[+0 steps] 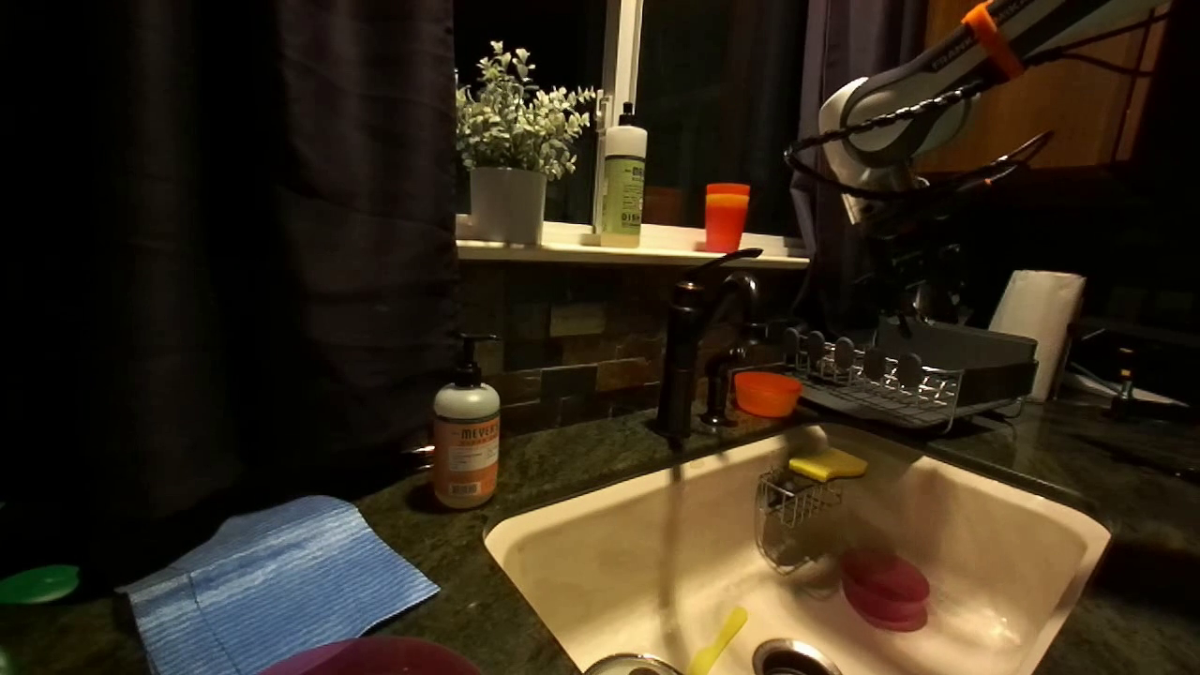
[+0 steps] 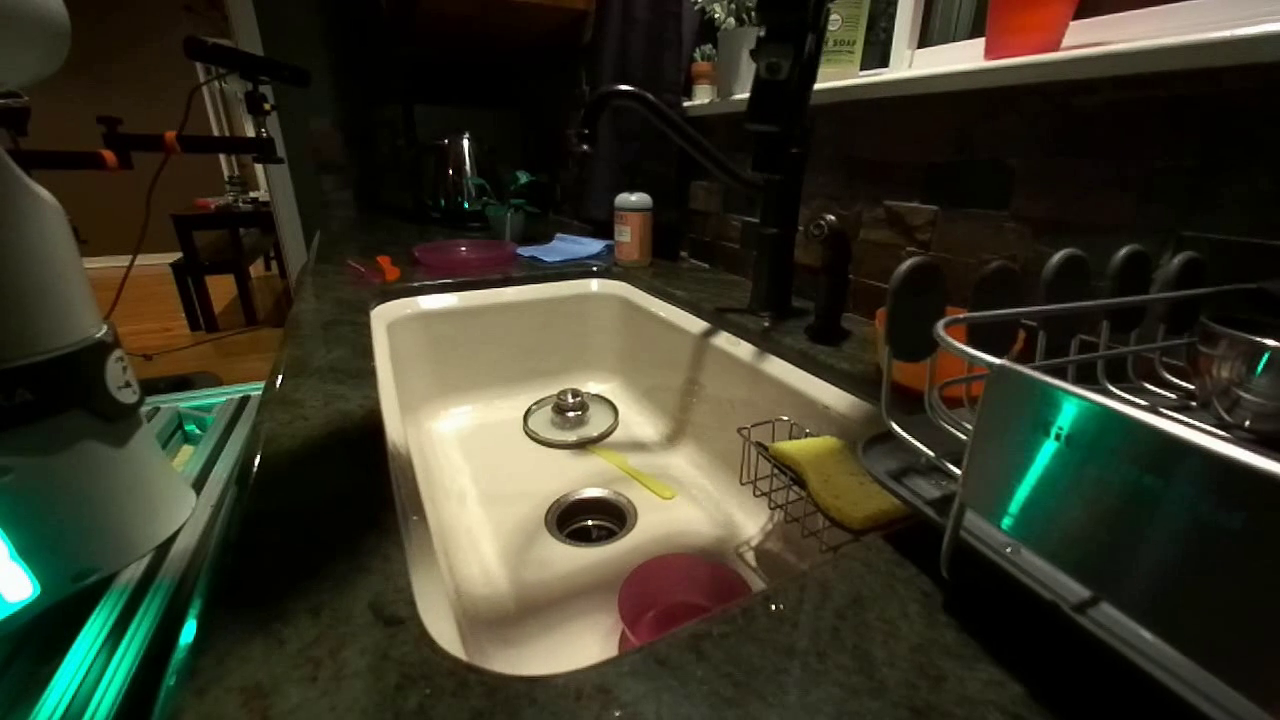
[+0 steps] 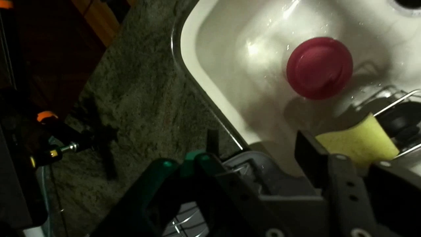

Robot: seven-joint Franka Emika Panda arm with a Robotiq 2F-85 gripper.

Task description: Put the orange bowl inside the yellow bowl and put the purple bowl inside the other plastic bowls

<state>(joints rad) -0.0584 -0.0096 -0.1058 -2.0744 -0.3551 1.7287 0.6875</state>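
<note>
Parted jaws hang, apparently empty, above the dish rack (image 2: 1120, 500); the purple bowl (image 3: 319, 67) lies lower, in the sink (image 3: 217, 54).

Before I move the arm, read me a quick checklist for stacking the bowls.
1. Is the gripper free? Ok: jaws apart, nothing seen held.
2. Is the orange bowl located? Ok: on the counter near the faucet.
3. Is the yellow bowl located? Cannot tell: no view clearly shows it.
4. Is the purple bowl located? Ok: in the sink.
5. Are the orange bowl and purple bowl nested? Not ok: they sit apart.
6. Is the gripper over either one? Not ok: it hangs over the dish rack.
</note>
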